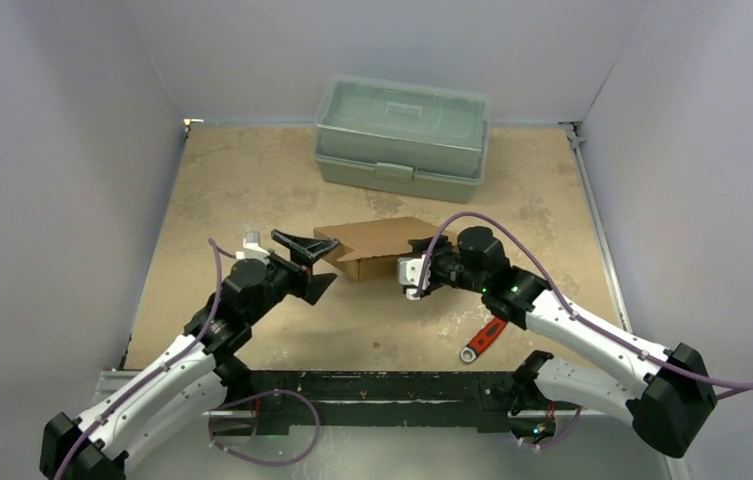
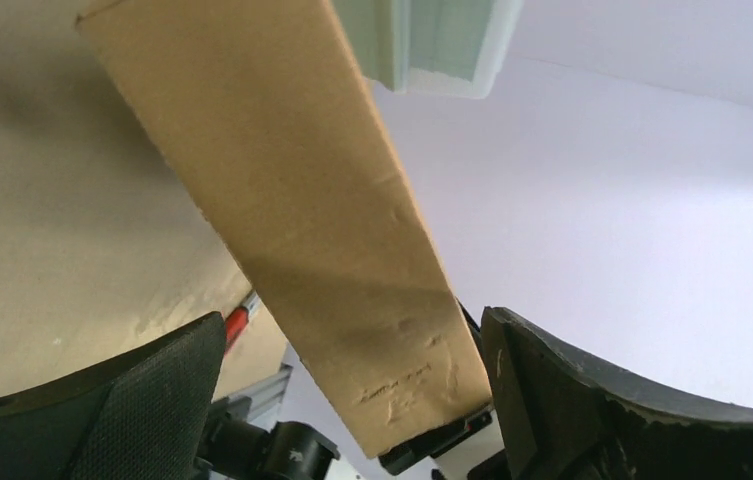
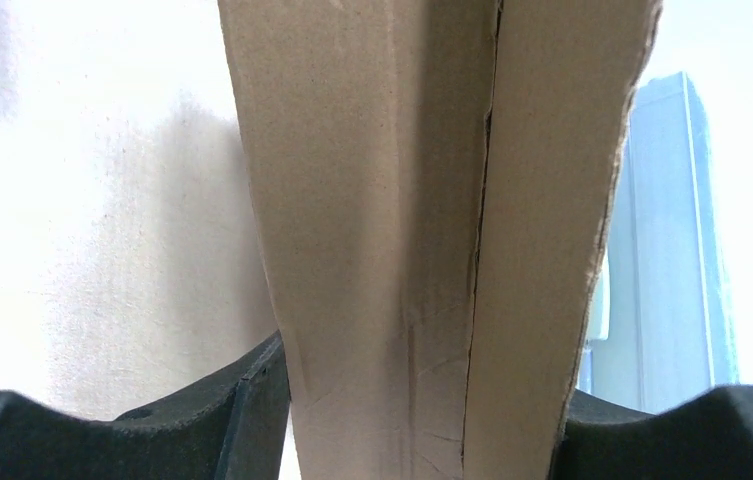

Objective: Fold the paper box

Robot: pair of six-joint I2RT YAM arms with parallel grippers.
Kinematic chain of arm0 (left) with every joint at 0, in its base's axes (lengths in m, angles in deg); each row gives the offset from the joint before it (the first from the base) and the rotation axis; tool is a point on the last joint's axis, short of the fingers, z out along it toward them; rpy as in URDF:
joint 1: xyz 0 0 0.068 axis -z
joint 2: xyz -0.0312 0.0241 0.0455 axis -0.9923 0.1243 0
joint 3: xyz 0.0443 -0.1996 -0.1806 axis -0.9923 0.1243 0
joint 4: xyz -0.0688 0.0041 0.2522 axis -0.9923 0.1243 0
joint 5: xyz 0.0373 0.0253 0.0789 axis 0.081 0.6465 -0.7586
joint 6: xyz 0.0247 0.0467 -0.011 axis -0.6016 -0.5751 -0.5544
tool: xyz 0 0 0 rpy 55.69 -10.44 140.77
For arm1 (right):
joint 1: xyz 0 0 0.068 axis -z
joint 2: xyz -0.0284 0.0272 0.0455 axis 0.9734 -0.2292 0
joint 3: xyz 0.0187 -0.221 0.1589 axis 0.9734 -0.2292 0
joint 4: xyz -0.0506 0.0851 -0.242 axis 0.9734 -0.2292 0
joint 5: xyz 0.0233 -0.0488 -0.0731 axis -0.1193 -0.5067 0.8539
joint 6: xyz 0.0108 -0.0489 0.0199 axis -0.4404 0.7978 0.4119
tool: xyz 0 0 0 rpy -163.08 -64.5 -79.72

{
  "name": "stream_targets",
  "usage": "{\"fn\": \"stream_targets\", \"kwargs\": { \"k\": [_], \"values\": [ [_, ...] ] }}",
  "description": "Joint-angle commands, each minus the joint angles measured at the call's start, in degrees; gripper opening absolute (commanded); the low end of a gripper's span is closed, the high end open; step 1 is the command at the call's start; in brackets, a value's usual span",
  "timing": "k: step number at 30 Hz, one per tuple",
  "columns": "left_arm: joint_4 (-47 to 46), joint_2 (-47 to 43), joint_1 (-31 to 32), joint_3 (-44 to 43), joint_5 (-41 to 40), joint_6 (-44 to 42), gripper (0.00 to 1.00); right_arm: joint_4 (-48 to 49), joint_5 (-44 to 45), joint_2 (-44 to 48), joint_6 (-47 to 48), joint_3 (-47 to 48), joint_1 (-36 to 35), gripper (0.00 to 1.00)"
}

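Paper box (image 1: 372, 245) before toolbox (image 1: 402, 135)

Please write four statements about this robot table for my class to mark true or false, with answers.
1. The toolbox has its lid open. False: the lid is closed.
2. The right arm's jaws grip the cardboard box. True.
3. The left arm's jaws are shut tight. False: they stand open, with one end of the box between them.
4. A red-handled wrench lies on the table beside the right arm. True.
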Motion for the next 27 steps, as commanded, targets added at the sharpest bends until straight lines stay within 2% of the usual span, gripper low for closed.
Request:
{"fn": "stream_targets", "kwargs": {
  "k": [1, 3, 7, 11, 14, 20, 24, 27],
  "values": [
    [4.15, -4.97, 0.08, -5.87, -4.69, -15.97, 0.99, -1.33, -5.17, 1.87, -4.36, 4.68, 1.79, 0.60],
    [7.47, -6.87, 0.02, -9.80, -6.97, -22.60, 0.99, -2.32, -5.95, 2.07, -5.19, 5.38, 2.47, 0.60],
    [8.35, -8.96, 0.04, -16.57, -8.28, -37.17, 0.99, -4.94, -7.74, 1.51, -7.03, 7.77, 3.54, 0.60],
    [10.48, -8.29, 0.07, -22.28, -7.24, -47.96, 0.99, -8.88, -10.49, 0.14, -10.45, 12.65, 4.96, 0.61],
    [10.39, -8.54, 0.05, -23.06, -5.93, -53.65, 0.99, -12.54, -12.82, -0.97, -13.69, 17.23, 6.21, 0.61],
    [7.02, -13.23, 0.06, -19.15, -5.68, -57.23, 0.99, -17.76, -19.96, -4.16, -24.73, 24.76, 11.00, 0.61],
    [6.11, -14.46, 0.07, -17.20, -4.84, -57.51, 0.99, -19.57, -30.74, -7.55, -35.59, 28.63, 16.64, 0.61],
    [6.68, -14.66, 0.08, -16.41, -3.61, -57.90, 0.99, -18.06, -38.07, -10.11, -45.28, 28.19, 19.65, 0.61]
  ]
}}
